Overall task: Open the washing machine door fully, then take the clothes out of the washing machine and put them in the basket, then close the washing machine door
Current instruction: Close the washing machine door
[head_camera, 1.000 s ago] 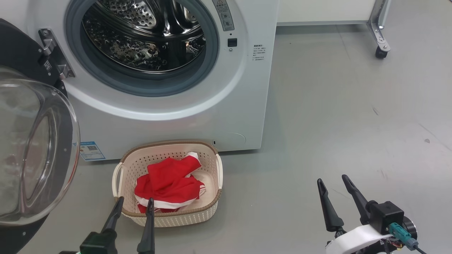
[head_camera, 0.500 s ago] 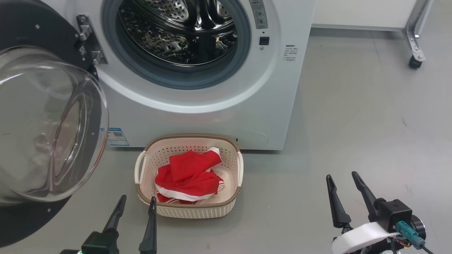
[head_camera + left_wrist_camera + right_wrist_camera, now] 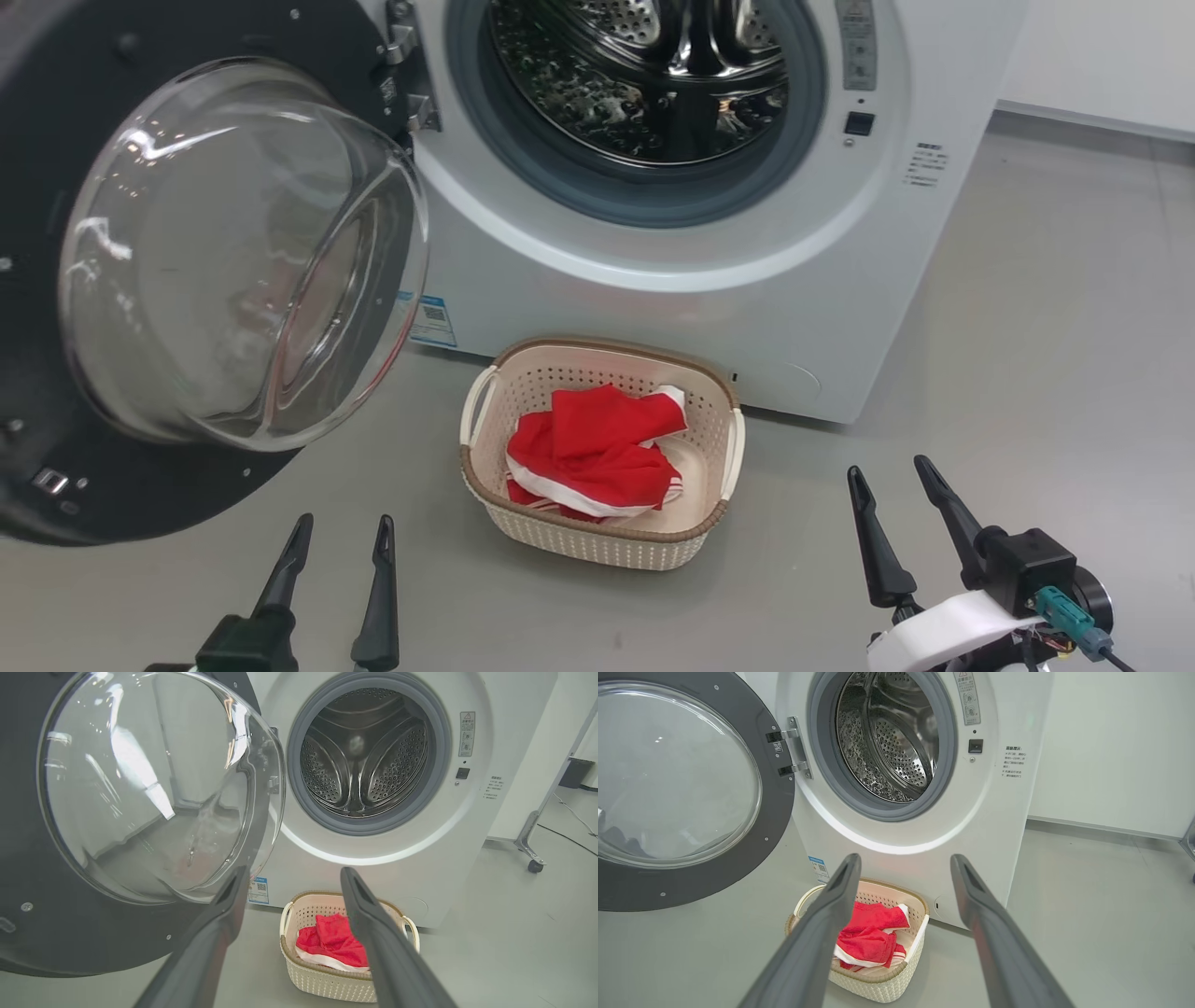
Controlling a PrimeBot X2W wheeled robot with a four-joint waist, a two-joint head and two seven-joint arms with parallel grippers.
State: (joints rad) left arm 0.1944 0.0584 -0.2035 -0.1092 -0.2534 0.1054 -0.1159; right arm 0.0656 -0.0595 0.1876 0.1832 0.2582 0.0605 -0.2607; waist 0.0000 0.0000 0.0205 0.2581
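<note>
The right gripper [image 3: 906, 858] is holding its two dark fingers [image 3: 817, 942] spread wide, gripping nothing. The basket [image 3: 873, 989] is sitting on the grey floor [image 3: 1064, 914] between them, partly behind the finger on the view's left, and the red and white clothes [image 3: 871, 938] are lying inside it. Beyond the fingertips the washing machine [image 3: 1004, 821] is showing its steel drum [image 3: 896, 742] — the washing machine door [image 3: 780, 821] is standing swung open, out past that same finger.

Washing machine door [image 3: 233, 252] swung open at left; washing machine [image 3: 709, 280] drum empty; red clothes [image 3: 593, 453] in basket [image 3: 597, 546].
</note>
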